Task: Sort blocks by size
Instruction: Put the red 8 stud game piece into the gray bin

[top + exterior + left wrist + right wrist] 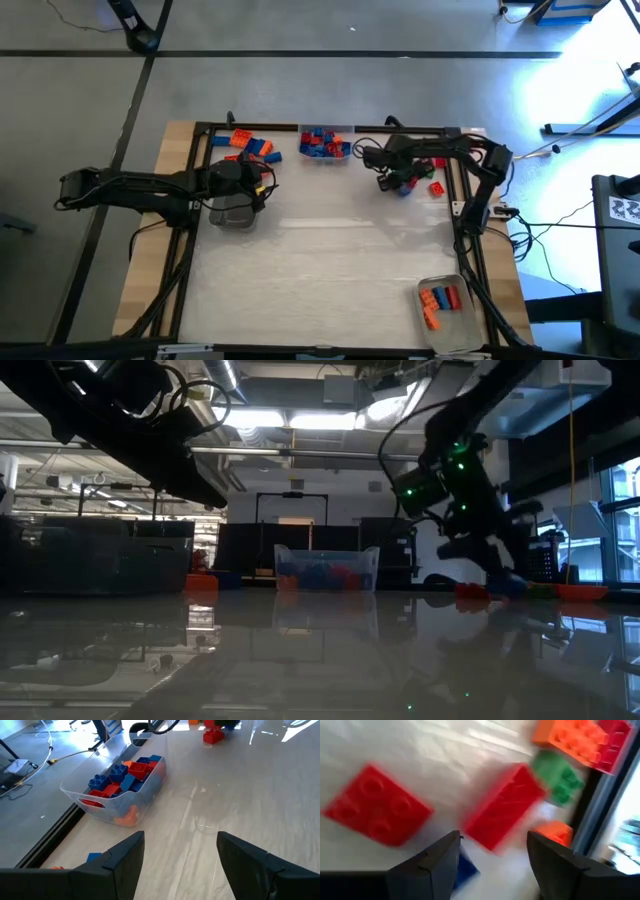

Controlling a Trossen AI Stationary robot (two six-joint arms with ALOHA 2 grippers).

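Observation:
Loose blocks lie in two groups on the table: orange, blue and red ones (pixel 250 145) at the far left, and red, blue and green ones (pixel 420 180) at the far right. My right gripper (pixel 492 865) hangs open above the right group, pointing steeply down. Below it are a red two-by-two block (pixel 377 812), a longer red block (pixel 502 815), a green block (pixel 557 777), orange blocks (pixel 572 737) and a blue block (pixel 465 870) beside one finger. My left gripper (pixel 180 865) stays open at the left, holding nothing.
A clear tray (pixel 325 143) of blue and red blocks stands at the far edge's middle. A grey tray (pixel 232 212) sits under my left arm. A third tray (pixel 445 300), with orange, blue and red blocks, is near the front right. Black frame rails (pixel 460 200) border the table.

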